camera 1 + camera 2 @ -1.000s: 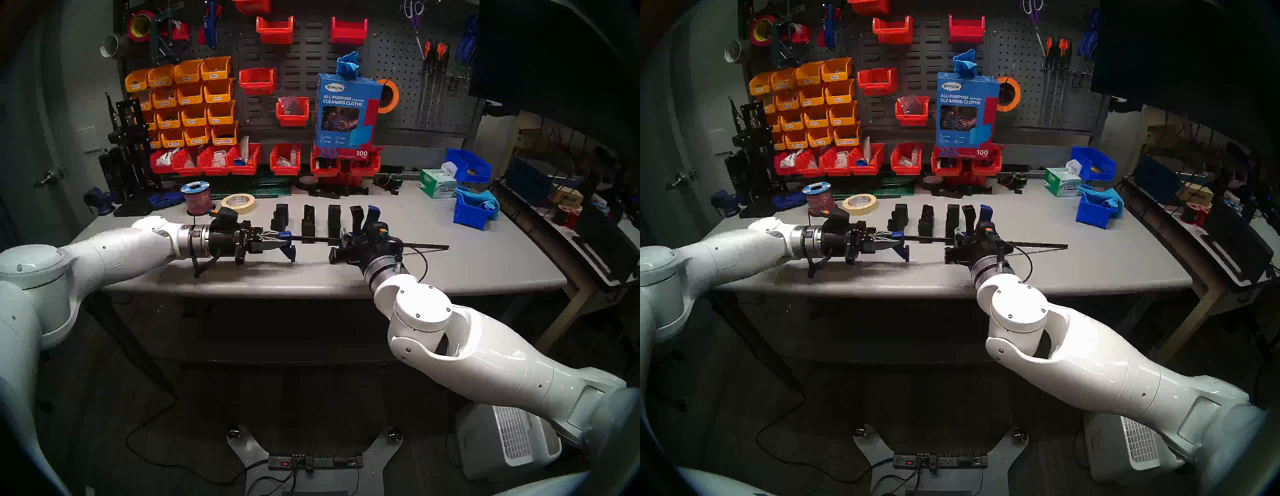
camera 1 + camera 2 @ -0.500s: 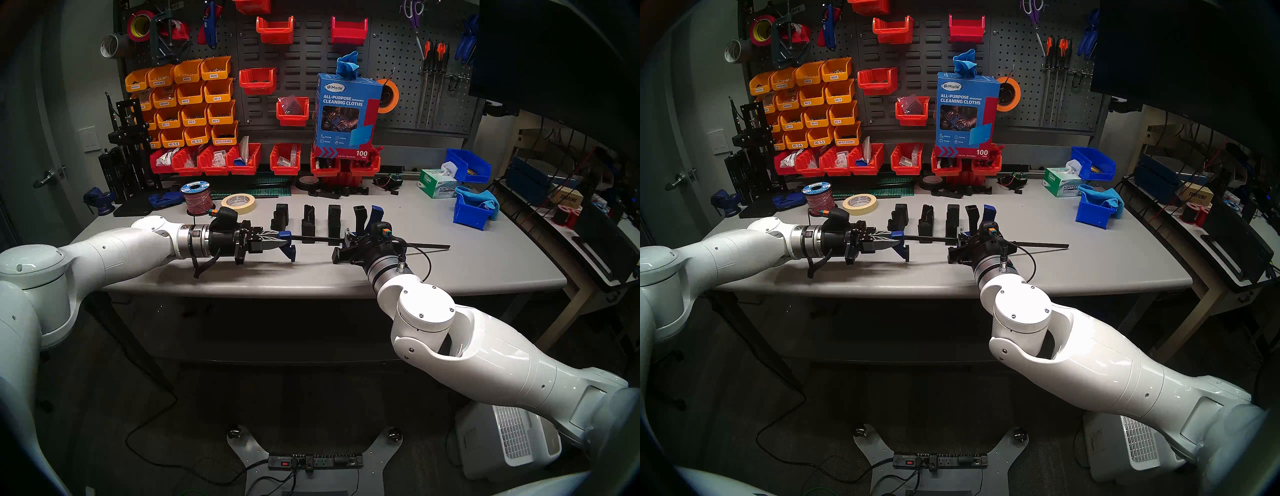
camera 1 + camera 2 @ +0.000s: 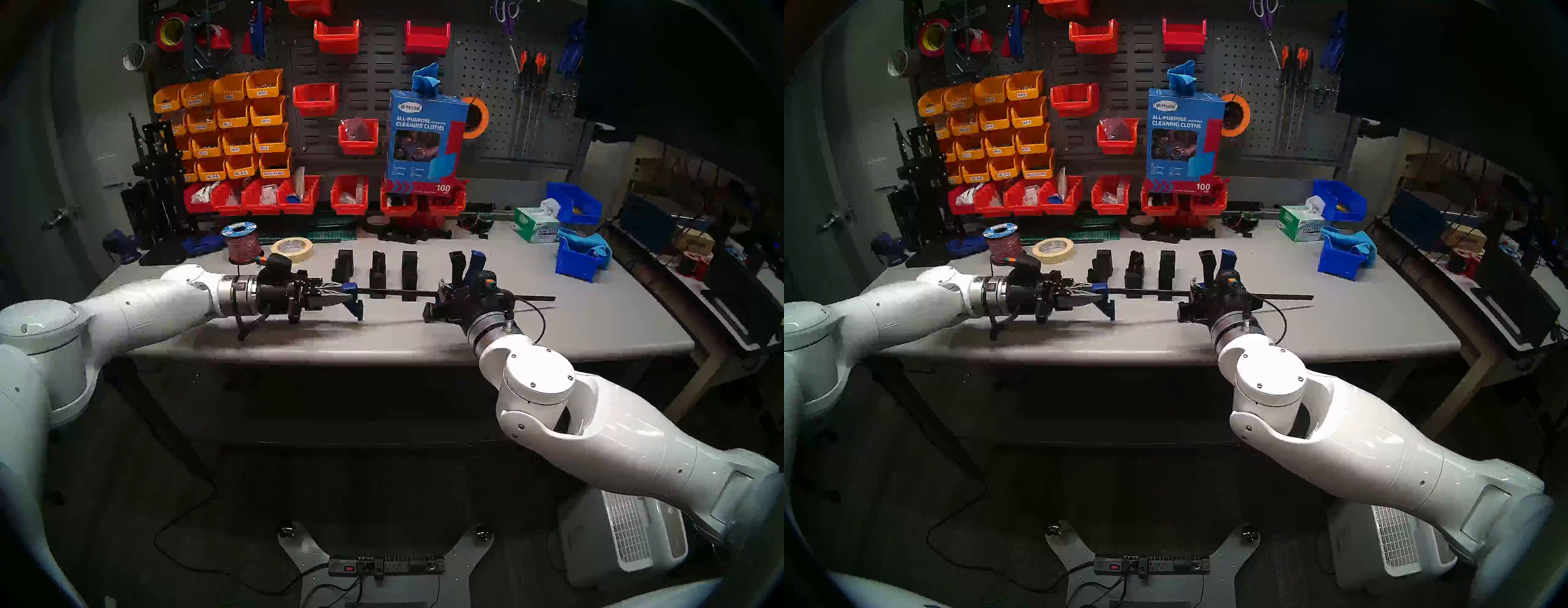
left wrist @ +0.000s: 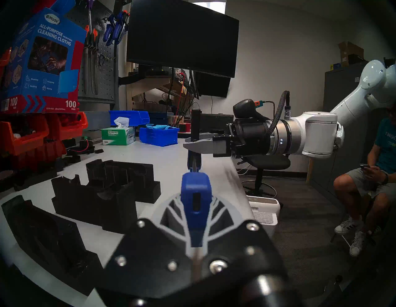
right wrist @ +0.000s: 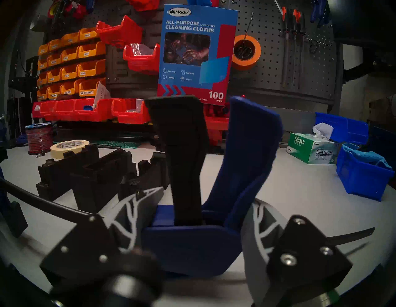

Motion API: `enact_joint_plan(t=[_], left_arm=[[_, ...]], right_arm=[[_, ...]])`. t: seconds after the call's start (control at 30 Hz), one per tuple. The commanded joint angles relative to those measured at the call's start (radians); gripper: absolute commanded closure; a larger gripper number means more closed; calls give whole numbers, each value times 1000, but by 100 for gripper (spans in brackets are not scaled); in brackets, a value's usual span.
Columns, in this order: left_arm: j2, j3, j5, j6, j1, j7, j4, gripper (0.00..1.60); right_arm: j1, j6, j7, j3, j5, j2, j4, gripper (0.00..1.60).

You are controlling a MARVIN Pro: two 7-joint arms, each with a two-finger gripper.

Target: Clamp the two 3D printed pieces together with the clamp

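Note:
The clamp (image 3: 399, 293) is held level above the table's front, between both grippers. My left gripper (image 3: 345, 295) is shut on its small blue end jaw (image 4: 195, 193). My right gripper (image 3: 445, 297) is shut on the blue handle body (image 5: 192, 244). The black lever (image 5: 182, 150) and blue grip (image 5: 250, 154) stick up from it. The bar's free end (image 3: 549, 299) pokes out to the right. Three black 3D printed pieces (image 3: 344, 265) (image 3: 378, 269) (image 3: 409, 269) stand in a row just behind the bar, also in the left wrist view (image 4: 107, 188).
At the table's back stand a masking tape roll (image 3: 292, 248), a wire spool (image 3: 242, 244), low black parts (image 3: 407, 233), a tissue box (image 3: 536, 225) and blue bins (image 3: 579, 259). Red and yellow bins hang on the pegboard. A person (image 4: 377, 171) sits to the right.
My right gripper has moved right with the clamp's handle, sliding it along the bar and widening the gap between the two jaws. The left gripper and the end jaw have stayed put.

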Motion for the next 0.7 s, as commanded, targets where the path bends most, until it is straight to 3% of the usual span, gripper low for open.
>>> enact_joint_plan(t=[0.0, 0.67], left_arm=[[7, -6, 0, 1, -10, -60, 1, 160], [7, -8, 2, 1, -9, -60, 1, 160]], right_arm=[[-14, 10, -32, 38, 4, 82, 0, 160], [-40, 9, -30, 97, 22, 165, -17, 160]])
